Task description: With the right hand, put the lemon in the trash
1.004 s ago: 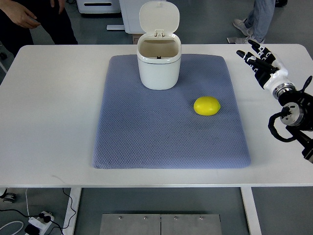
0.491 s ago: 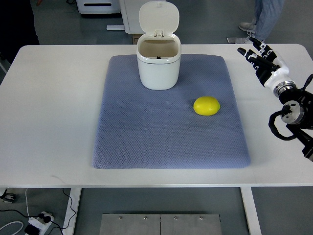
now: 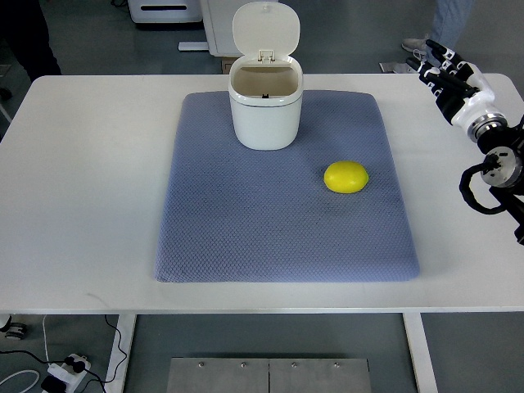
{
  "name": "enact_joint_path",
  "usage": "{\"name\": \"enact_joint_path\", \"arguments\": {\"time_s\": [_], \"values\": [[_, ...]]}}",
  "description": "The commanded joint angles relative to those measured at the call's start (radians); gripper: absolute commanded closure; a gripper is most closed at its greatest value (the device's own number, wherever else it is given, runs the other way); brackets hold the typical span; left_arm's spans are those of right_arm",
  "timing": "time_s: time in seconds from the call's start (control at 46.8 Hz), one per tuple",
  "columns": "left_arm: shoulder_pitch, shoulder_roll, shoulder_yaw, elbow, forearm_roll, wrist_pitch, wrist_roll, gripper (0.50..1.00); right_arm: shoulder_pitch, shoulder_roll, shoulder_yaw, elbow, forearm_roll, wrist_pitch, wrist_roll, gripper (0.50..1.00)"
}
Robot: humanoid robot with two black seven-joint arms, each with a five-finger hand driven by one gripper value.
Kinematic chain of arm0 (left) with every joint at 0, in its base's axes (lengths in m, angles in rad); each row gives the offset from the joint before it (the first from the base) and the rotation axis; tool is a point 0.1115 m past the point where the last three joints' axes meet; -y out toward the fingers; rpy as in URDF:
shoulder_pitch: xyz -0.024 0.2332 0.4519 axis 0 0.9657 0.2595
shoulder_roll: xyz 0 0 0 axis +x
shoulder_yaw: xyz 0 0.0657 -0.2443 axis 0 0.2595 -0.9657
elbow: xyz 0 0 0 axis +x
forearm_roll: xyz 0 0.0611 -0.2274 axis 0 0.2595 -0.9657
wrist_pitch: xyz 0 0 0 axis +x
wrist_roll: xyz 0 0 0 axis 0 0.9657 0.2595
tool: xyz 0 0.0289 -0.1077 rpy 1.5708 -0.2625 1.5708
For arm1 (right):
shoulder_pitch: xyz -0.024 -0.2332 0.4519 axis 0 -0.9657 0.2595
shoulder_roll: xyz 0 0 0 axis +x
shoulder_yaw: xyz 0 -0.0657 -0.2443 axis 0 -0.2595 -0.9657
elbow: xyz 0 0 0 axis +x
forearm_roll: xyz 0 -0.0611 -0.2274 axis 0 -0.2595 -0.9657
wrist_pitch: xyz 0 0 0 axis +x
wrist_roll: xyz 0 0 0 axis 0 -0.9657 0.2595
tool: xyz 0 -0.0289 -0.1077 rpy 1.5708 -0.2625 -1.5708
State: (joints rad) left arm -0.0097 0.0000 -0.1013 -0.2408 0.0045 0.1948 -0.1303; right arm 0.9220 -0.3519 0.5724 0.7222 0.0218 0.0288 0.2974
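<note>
The lemon lies untouched on the right half of a blue mat, its long axis across the table, in front and to the right of the open trash bin, while the right hand, fingers spread and empty, hovers well apart at the far right corner.

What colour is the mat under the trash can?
Blue-grey mat, finely textured weave, seen in the top view.
</note>
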Motion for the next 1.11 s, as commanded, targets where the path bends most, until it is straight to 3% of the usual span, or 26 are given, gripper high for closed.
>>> {"name": "enact_joint_path", "arguments": {"time_s": [0.0,0.278,0.534,0.79,1.089], "values": [[-0.001,0.000,0.000,0.000,0.000,0.000,0.001,0.500,0.014,-0.002,-0.003,-0.004,-0.002,0.072,0.058,0.500],[0.001,0.000,0.000,0.000,0.000,0.000,0.000,0.500,0.020,-0.021,-0.011,0.006,-0.014,0.088,0.081,0.500],[0.001,0.000,0.000,0.000,0.000,0.000,0.000,0.500,0.025,-0.050,-0.046,0.019,-0.105,0.036,0.101,0.500],[0.001,0.000,0.000,0.000,0.000,0.000,0.000,0.500,0.011,-0.294,-0.259,0.324,-0.108,-0.003,0.183,0.500],[-0.001,0.000,0.000,0.000,0.000,0.000,0.000,0.500,-0.038,-0.441,-0.329,0.502,-0.227,-0.020,0.192,0.500]]}}
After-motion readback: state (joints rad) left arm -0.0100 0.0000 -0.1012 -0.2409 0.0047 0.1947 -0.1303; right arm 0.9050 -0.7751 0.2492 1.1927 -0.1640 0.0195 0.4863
